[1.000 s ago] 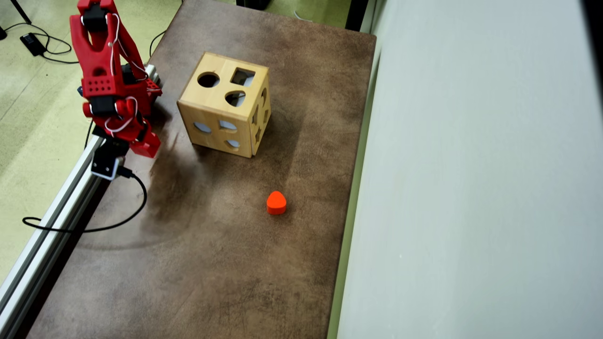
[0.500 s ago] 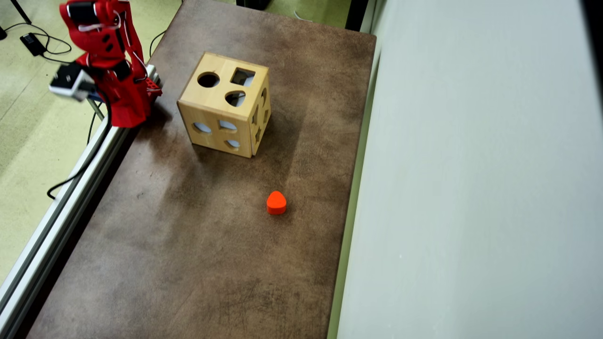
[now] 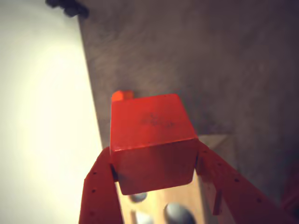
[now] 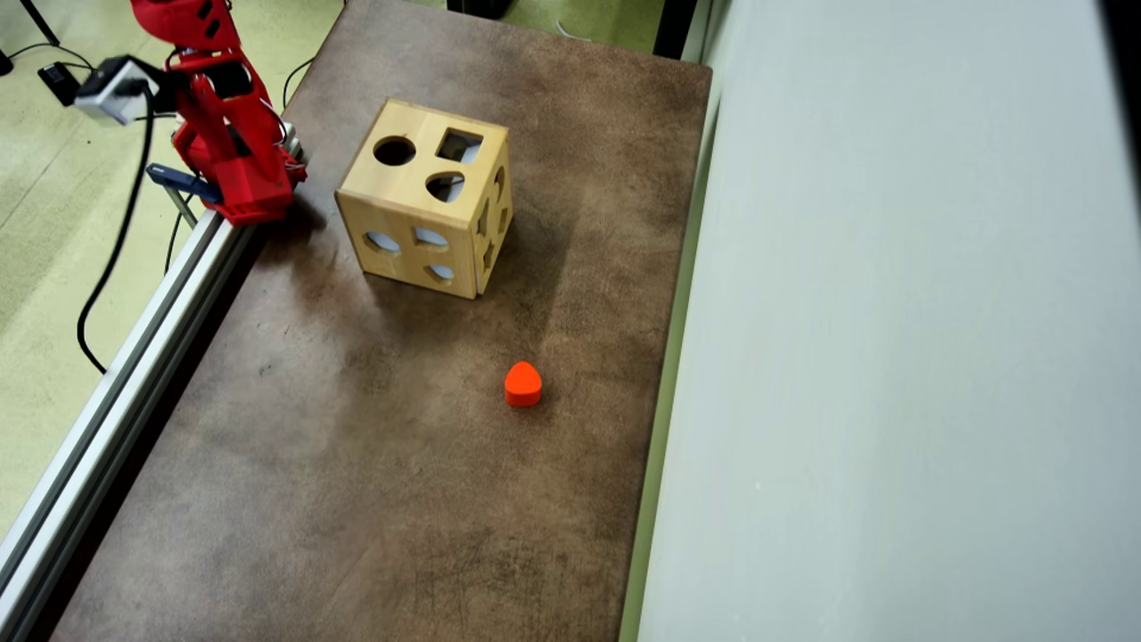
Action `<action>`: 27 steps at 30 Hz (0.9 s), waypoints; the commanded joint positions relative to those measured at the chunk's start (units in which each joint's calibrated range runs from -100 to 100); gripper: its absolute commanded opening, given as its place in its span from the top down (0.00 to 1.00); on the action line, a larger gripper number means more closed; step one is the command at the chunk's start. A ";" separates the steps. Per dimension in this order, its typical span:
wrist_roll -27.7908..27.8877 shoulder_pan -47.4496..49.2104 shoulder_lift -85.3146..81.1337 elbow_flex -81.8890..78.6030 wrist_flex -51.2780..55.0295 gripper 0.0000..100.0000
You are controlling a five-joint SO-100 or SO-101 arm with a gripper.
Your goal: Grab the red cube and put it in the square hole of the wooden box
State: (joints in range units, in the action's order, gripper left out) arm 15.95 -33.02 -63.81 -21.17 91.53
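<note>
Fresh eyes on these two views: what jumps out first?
In the wrist view, the red cube fills the middle, clamped between the gripper fingers above the wooden box. In the overhead view, that box stands on the brown table with its square hole on top. A small orange rounded block lies alone nearer the table's middle.

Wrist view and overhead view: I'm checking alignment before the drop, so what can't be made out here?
- Gripper: hard to tell from the rest of the red arm in the overhead view, at the upper left.
- Red cube: absent overhead; seen only in the wrist view, between the fingers.
- Wooden box: in the wrist view mostly hidden by the cube, cut by the bottom edge, blurred.
- Square hole: not identifiable in the wrist view.
</note>
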 commanded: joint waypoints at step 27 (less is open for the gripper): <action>-20.27 40.75 55.70 39.42 5.98 0.98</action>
State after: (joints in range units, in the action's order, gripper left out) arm -3.15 5.50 -12.12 13.86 97.01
